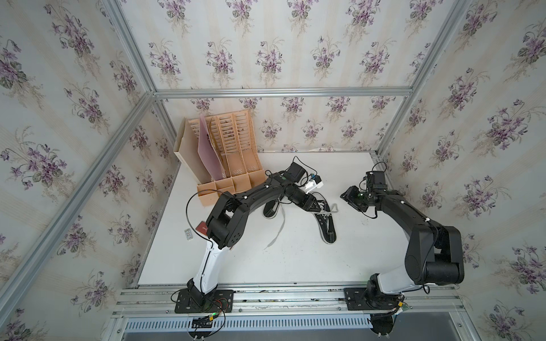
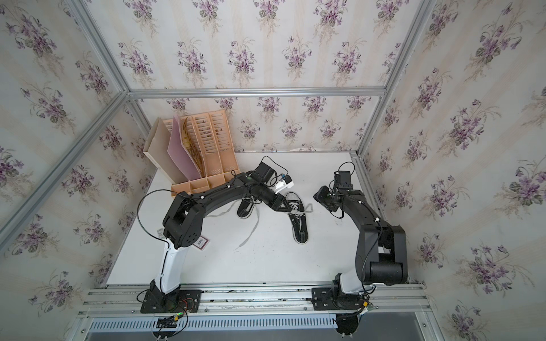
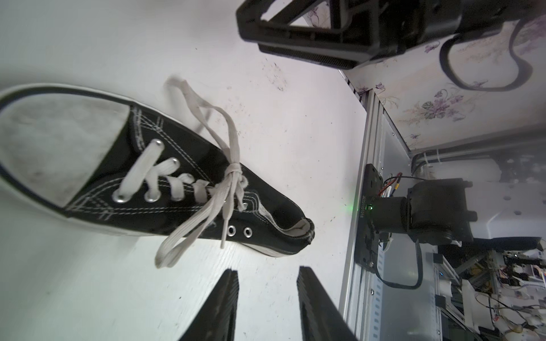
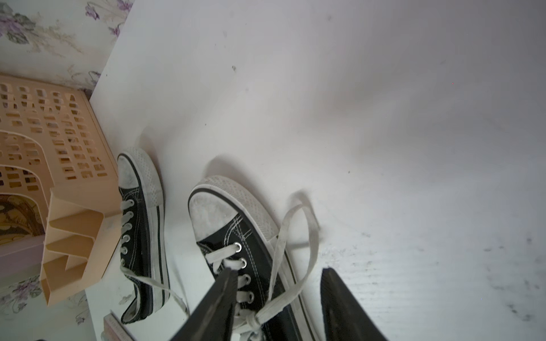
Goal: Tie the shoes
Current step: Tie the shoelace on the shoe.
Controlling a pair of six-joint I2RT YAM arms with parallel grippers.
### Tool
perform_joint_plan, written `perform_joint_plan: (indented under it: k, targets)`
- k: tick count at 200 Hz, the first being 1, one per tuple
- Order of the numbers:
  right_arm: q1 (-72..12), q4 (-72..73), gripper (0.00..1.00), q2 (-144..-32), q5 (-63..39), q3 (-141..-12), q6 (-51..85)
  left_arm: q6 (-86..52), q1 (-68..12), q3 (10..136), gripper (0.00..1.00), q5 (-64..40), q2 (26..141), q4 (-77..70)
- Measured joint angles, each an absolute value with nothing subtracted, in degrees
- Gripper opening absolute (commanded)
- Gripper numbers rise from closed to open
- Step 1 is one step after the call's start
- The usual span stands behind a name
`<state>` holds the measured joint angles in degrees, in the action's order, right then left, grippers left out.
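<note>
We find the pair on the white table [image 1: 295, 265]. The tied shoe [image 3: 183, 177] lies between the two arms, toe towards the back wall. Its laces are drawn into a bow [image 3: 235, 172] with two loops, one of which falls off the shoe's side onto the table. The second shoe [image 4: 141, 236] lies beside it, close to the beige file rack [image 4: 59, 147], and is partly hidden under the left arm in both top views. A loose lace [image 1: 279, 228] trails from it across the table towards the arm bases. The left gripper [image 3: 268, 269] hovers close by the tied shoe, fingers moderately apart with nothing between them. The right gripper [image 4: 279, 271] hangs to the right of the same shoe, fingers likewise apart. A bow loop crosses the gap in that view. We cannot tell whether either finger touches it.
</note>
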<state>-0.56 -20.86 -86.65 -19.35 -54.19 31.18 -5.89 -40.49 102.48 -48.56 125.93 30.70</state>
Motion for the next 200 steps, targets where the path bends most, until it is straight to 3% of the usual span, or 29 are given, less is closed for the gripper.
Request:
perform_joint_plan:
  k: [169, 200]
  targets:
    - [-11.46, -21.74, 0.48, -91.33, -20.58, -54.52, 34.81, -4.45, -41.93, 111.57, 0.43, -47.55, 135.06, 36.58]
    - [-12.49, -22.13, 0.44, -92.31, -20.34, -54.57, 35.42, -4.03, -42.04, 112.18, 0.33, -47.20, 135.83, 37.93]
